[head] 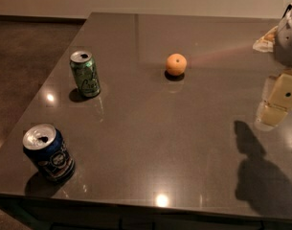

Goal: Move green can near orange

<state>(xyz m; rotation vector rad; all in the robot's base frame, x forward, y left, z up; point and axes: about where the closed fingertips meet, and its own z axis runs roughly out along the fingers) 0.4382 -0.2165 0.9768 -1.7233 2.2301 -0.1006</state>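
The green can [86, 74] stands upright on the left part of the dark table [150, 128]; it is slim, with pale markings and an opened silver top. The orange [176, 64] sits near the table's middle back, well to the right of the can. My gripper [277, 101], cream-coloured, hangs at the right edge of the view above the table. It is far from both the can and the orange and holds nothing that I can see.
A wider dark blue can [47, 153] with a white logo stands near the front left corner. One pale finger of my gripper shows at the back right, partly behind the arm. The table's left and front edges drop to the floor.
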